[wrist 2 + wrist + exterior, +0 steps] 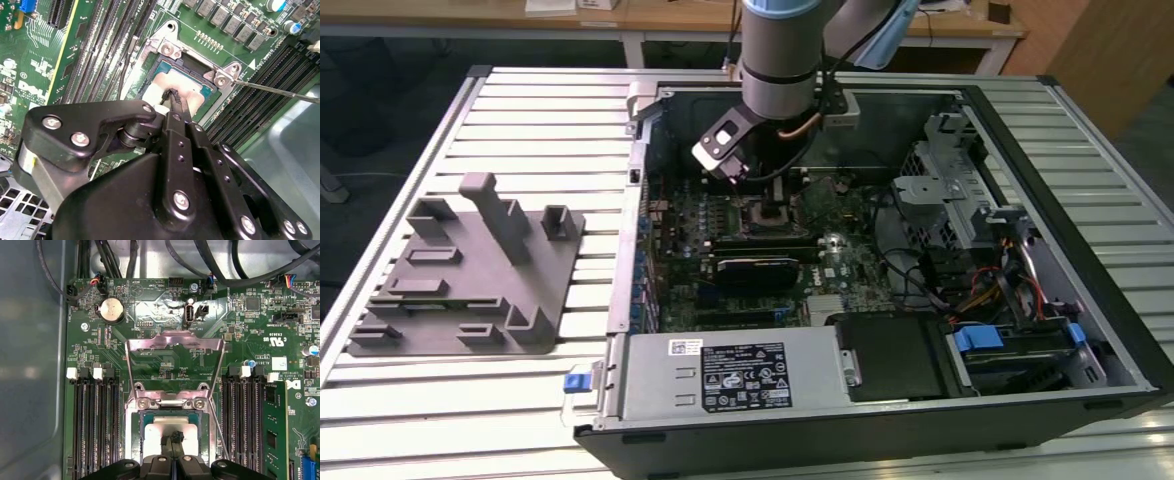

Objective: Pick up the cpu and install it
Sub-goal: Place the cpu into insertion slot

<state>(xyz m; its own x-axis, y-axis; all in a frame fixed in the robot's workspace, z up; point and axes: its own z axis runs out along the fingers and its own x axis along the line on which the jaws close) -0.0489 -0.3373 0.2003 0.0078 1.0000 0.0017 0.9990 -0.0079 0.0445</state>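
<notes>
The black two-finger pincer (174,439) is closed, its fingertips (173,98) pressed together with no gap between them. They sit directly over the small flat square cpu with its silvery-grey metal top (160,427). The cpu lies flat, straight below the tips, inside the dark square socket frame (145,432) on the green motherboard (165,310). From the second wrist view the tips seem to touch the metal top near its middle, though the fingers hide the contact, so I cannot be sure.

Being square, the chip has no long axis. Its edges run parallel to the frame, with only a thin rim of room all round.

Beyond the tips, the silver hinged metal load plate (175,342) stands swung up, leaving the socket open from above. The thin steel lever wire (280,90) runs off to one side. Rows of black memory slots (92,430) flank the socket on both sides, leaving straight up as the clearest way out.
</notes>
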